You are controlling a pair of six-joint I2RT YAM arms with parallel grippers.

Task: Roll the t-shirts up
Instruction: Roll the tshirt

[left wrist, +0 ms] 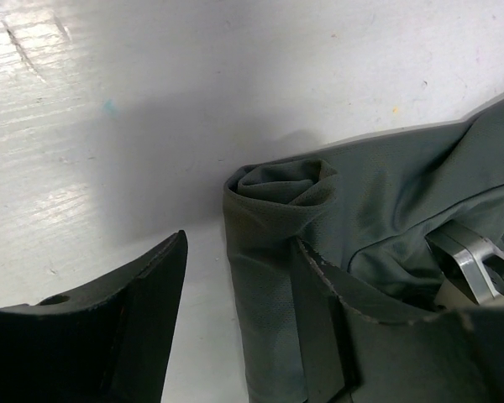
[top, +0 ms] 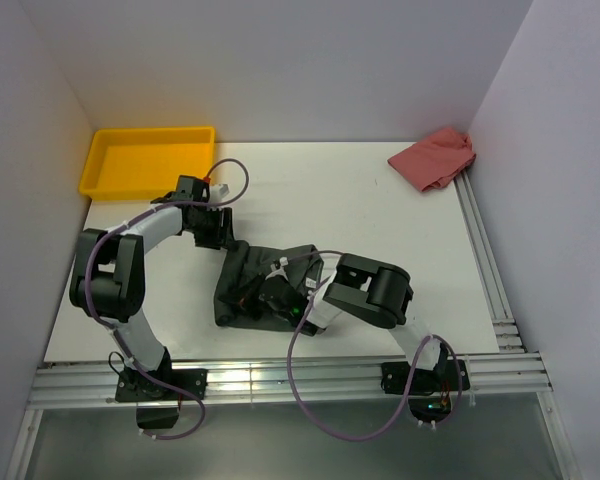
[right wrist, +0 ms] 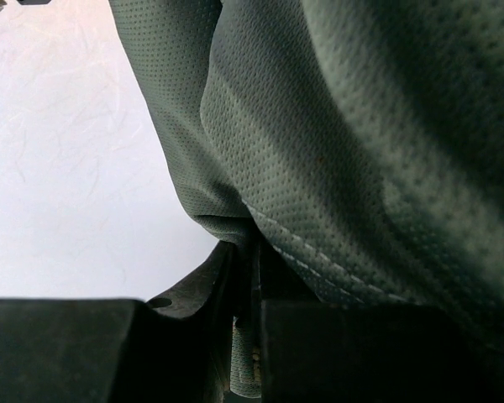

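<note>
1. the dark grey t-shirt (top: pixel 238 282) lies bunched on the white table (top: pixel 380 230). in the top view it sits a little toward 7 o'clock from the table's middle, between the two arms.
2. the left claw (top: pixel 218 238) reaches down at the t-shirt's 11 o'clock corner. the right claw (top: pixel 267 298) sits over its 8 o'clock part.
3. in the left wrist view the left claw (left wrist: pixel 239 248) stands apart. one finger (left wrist: pixel 118 327) at 7 o'clock is over bare table, clear of the cloth. the other finger (left wrist: pixel 328 336) at 5 o'clock lies against the fabric.
4. a folded edge of the t-shirt (left wrist: pixel 269 252) runs between those fingers and ends in a small rolled curl toward 12 o'clock of the gap. nothing is clamped there.
5. in the right wrist view the right claw (right wrist: pixel 248 269) is nearly together, nipped on a fold of the t-shirt (right wrist: pixel 336 151). fabric is caught in the thin slit between its fingers (right wrist: pixel 84 353).
6. from that nip the cloth rises and fills the view from 12 to 4 o'clock, with a stitched seam showing. bare table shows at 9 o'clock.
7. a yellow tray (top: pixel 145 160) sits at the table's 10 o'clock corner and a crumpled pink cloth (top: pixel 435 158) at 2 o'clock, both well apart from the t-shirt.
</note>
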